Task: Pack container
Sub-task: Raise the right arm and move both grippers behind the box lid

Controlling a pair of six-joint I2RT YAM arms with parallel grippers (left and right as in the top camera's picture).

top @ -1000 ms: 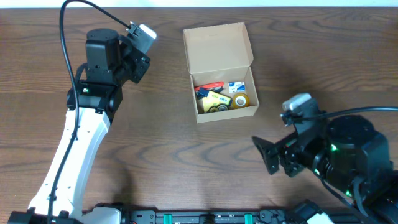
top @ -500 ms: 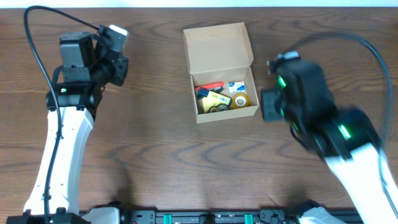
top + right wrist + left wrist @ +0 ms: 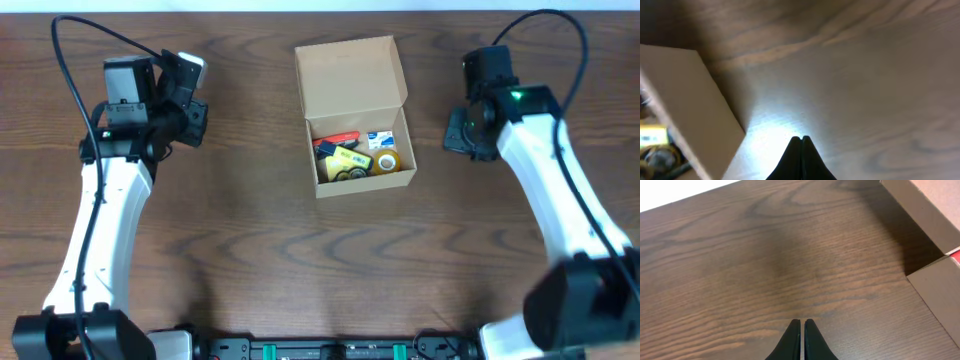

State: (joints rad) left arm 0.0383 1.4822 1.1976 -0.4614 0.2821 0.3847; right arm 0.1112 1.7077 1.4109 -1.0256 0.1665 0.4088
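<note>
Dark wood-grain bench point(image 3: 250, 250) fills every view. Over bare wood the left hand point(image 3: 801, 324) is clenched, thin black fingertips pressed together, holding nothing; the right hand point(image 3: 801, 140) is likewise pinched closed and empty. Between them, upper centre of the overhead frame, sits the container point(image 3: 350, 78), a plain tan cardboard box with its flat lid flap folded back and small items point(image 3: 360, 158) inside. It shows at the right edge of the left wrist view and the left edge of the right wrist view, apart from both hands
</note>
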